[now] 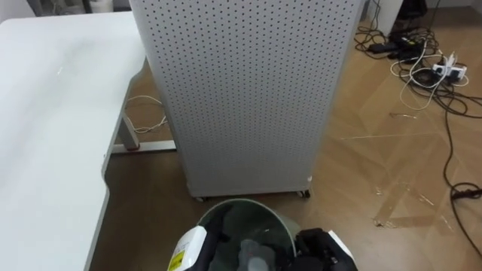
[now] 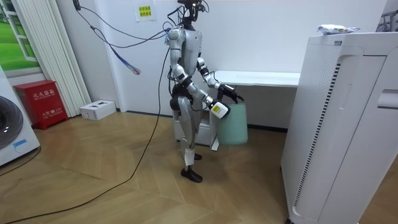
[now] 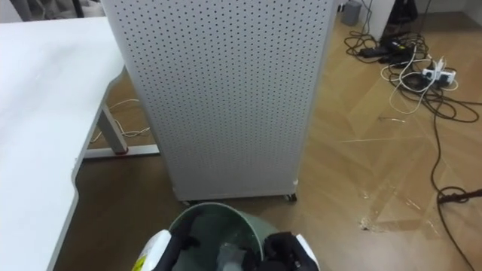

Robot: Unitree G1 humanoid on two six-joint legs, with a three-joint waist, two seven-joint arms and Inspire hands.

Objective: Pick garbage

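Note:
A pale green bin is held up in front of me, off the wooden floor; the room view shows the bin at my waist. My left hand hooks dark fingers over its left rim. My right hand grips the right rim. Pale crumpled garbage lies inside the bin, partly hidden by the lower edge of the view.
A white perforated cabinet on castors stands directly ahead, close to the bin. The white table runs along my left. Cables and a power strip lie on the floor at the far right, with clear tape stuck nearer.

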